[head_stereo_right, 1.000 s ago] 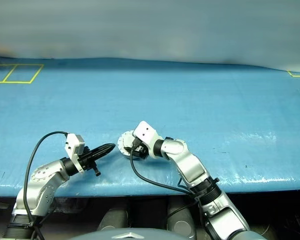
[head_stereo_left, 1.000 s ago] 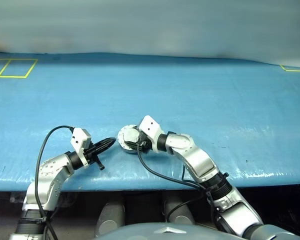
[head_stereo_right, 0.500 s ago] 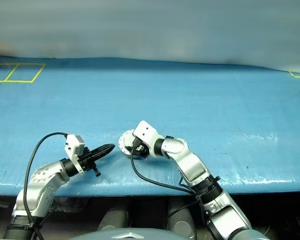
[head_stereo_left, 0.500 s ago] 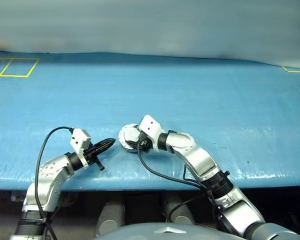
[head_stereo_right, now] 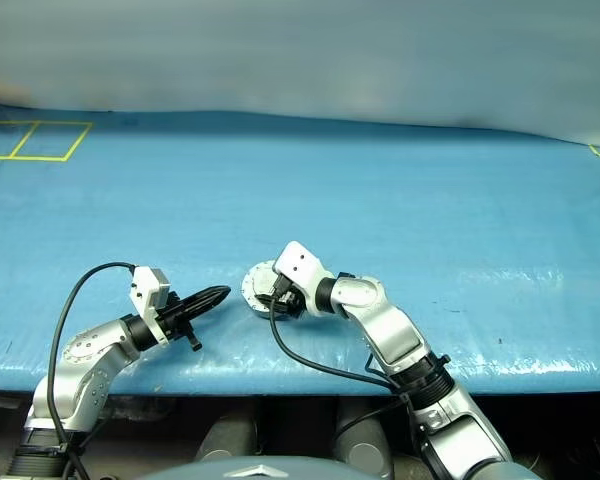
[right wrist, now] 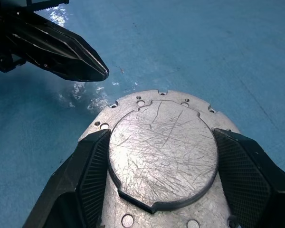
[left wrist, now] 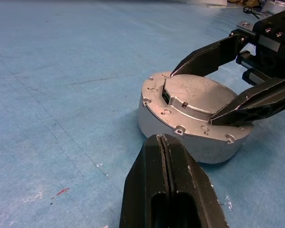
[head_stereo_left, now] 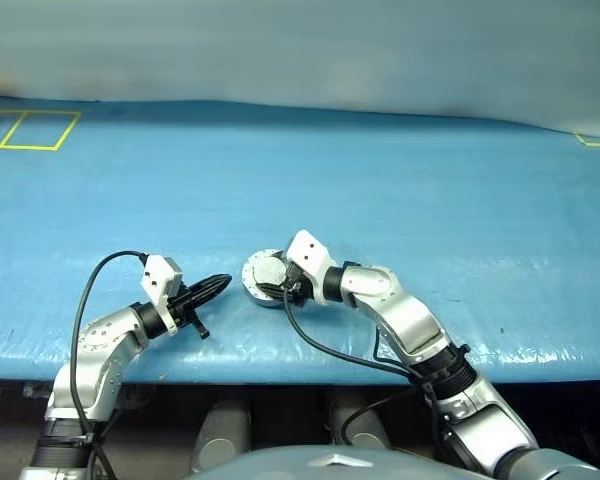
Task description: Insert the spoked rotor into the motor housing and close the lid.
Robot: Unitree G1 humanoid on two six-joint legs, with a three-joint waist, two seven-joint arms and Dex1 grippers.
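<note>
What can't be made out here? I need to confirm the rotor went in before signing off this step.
- Spoked rotor: the closed lid covers the inside of the motor housing, so whether it sits within cannot be told.
- Housing's far side, left wrist view: hidden behind the right gripper.
- Contact between right gripper pads and lid rim: too close to tell.

Both arms are built of rounded silver-grey metal segments joined by black rings. Each wrist carries a white boxy camera block, and a black cable loops from that block back along the arm. The left gripper has two slim, black, tapering fingers. The right gripper has black fingers with cross-hatched inner pads. Small silver screws dot its mount.
</note>
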